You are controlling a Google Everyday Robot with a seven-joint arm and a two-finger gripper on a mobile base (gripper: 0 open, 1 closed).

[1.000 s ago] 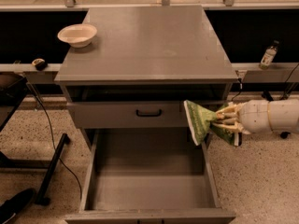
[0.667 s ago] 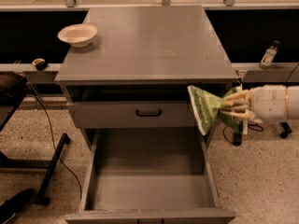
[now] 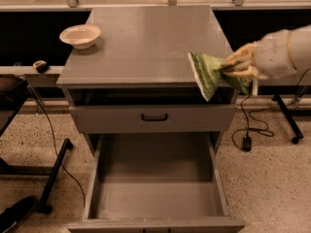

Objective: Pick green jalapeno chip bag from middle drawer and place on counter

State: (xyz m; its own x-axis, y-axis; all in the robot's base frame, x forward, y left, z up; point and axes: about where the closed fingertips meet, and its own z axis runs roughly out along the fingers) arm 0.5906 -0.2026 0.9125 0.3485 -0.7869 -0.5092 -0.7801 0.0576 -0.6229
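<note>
1. The pale multi-fingered gripper (image 3: pixel 236 68) is pinching the crinkly green jalapeno chip bag (image 3: pixel 206 74) by one end, holding it over the front-right corner of the flat grey counter (image 3: pixel 146 38).
2. Releasing here is probably risking the bag tipping off the edge toward the open grey middle drawer (image 3: pixel 155 198).

Single view, high and in front, angled down and forward, mid-range, counter (image 3: pixel 146 42) at top, open drawer (image 3: pixel 155 200) at bottom, gripper (image 3: pixel 232 68) clasping bag (image 3: pixel 205 73) at frame right, by counter's front-right corner
</note>
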